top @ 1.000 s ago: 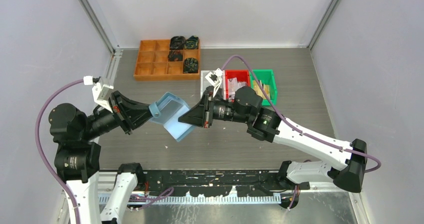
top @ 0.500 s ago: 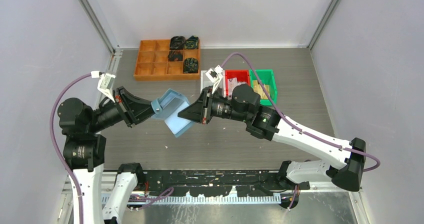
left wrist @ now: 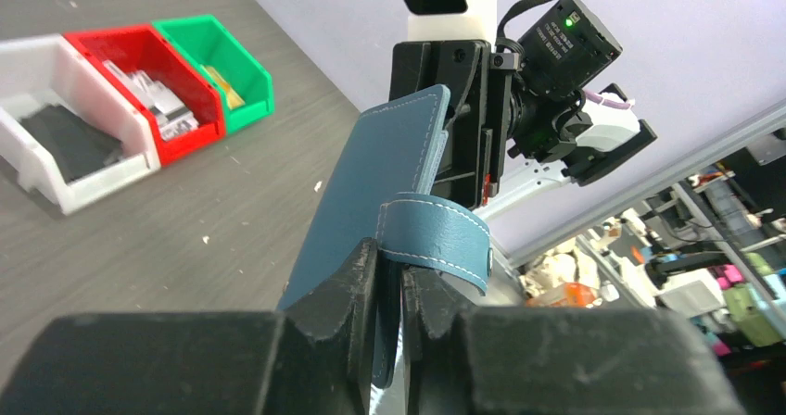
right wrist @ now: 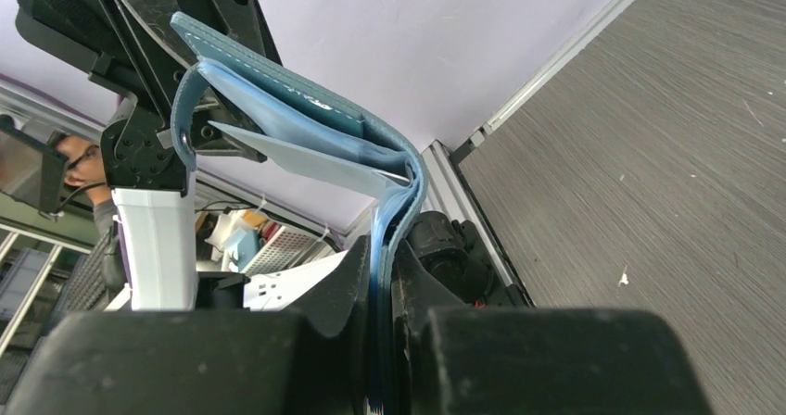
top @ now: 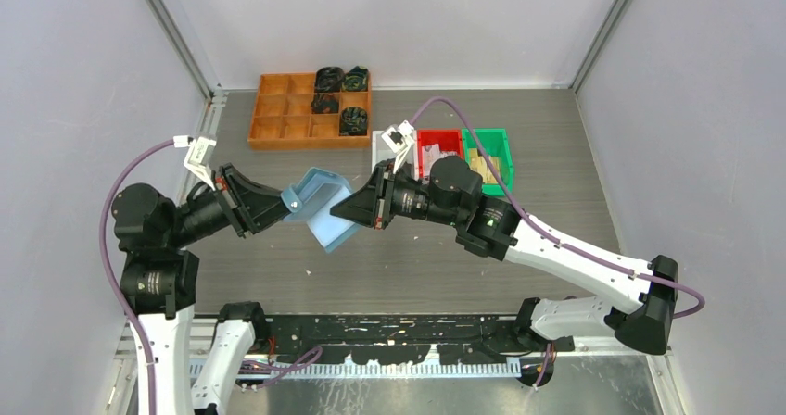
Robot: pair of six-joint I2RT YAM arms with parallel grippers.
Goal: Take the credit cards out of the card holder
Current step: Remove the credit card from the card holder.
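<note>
The card holder (top: 322, 211), pinched by left gripper (left wrist: 388, 271) and right gripper (right wrist: 380, 269) at opposite edges, should be spread evenly without slackening.

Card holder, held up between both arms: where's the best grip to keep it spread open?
Pinch each flap's outer edge, away from the fold, one tool from each end. The card holder is soft and bends at the fold, so the left tool by the tab loop and the right tool on the other flap look well placed.
</note>
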